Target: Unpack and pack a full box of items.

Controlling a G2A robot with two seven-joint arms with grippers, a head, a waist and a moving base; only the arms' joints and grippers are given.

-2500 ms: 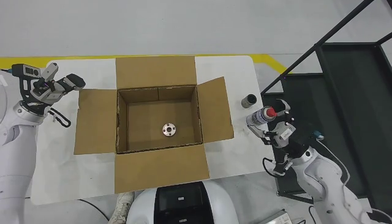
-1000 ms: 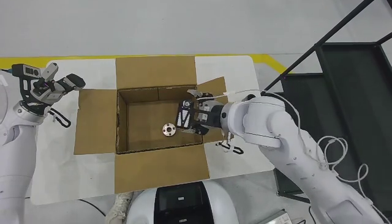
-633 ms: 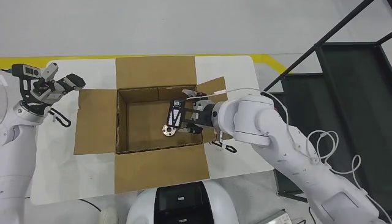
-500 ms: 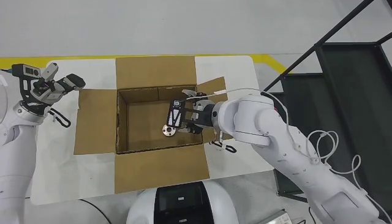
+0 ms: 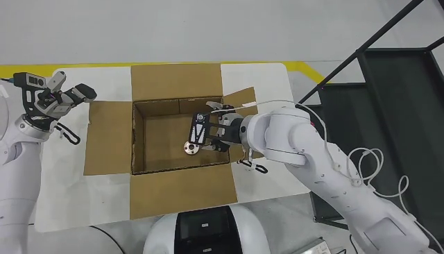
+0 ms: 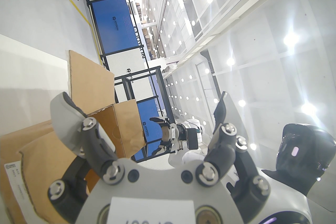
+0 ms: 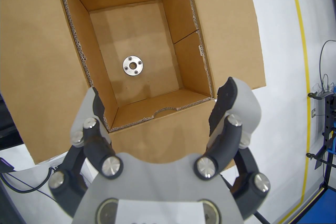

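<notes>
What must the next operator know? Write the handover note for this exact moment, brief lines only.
Right gripper: open, empty, hanging over the opening of the cardboard box.
Left gripper: open, empty, at the left edge of the table, apart from the box.
Things: box mid-table, all four flaps spread; one round metal disc lies flat on its floor, nothing else inside.
Done: box opened and nearly emptied.
Left: probably lift the disc out, then repack and close.
</notes>
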